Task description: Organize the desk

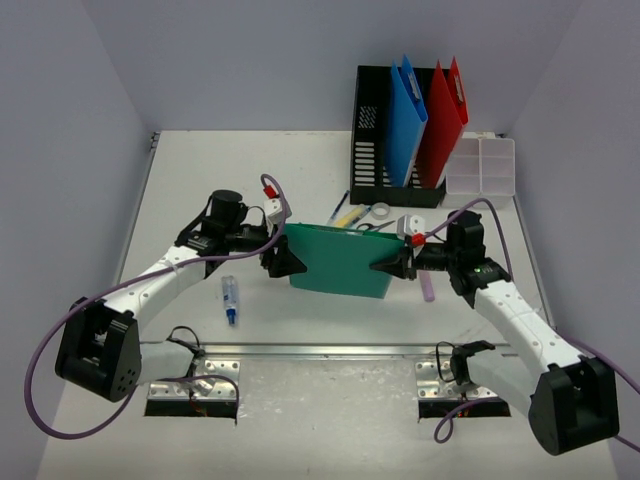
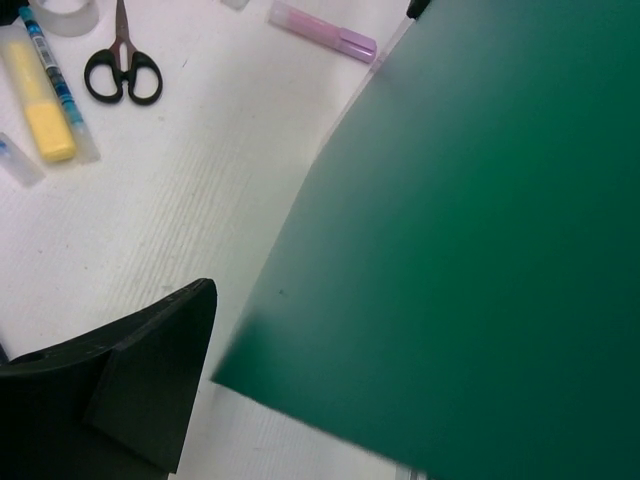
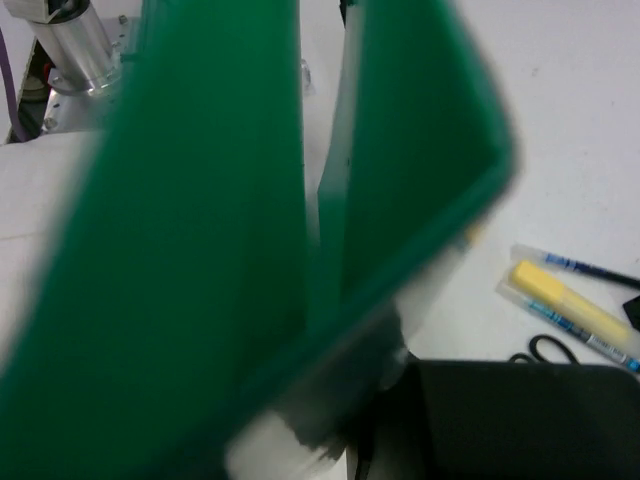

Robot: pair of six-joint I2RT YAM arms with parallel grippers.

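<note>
Well, one green folder (image 1: pixel 338 260) blocks part of the left end effector (image 1: pixel 285 262), but that end effector is partly open. The right end effector (image 1: pixel 398 265) grips the folder. Two more stand upper right: a blue folder (image 1: pixel 405 115) and a red folder (image 1: pixel 443 120).

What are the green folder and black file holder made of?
Green folder: probably thin plastic, smooth satin finish; the sheet bows in the left wrist view. Black file holder: perforated sheet, matte black; holes show on its side wall. Metal or plastic, cannot tell.
</note>
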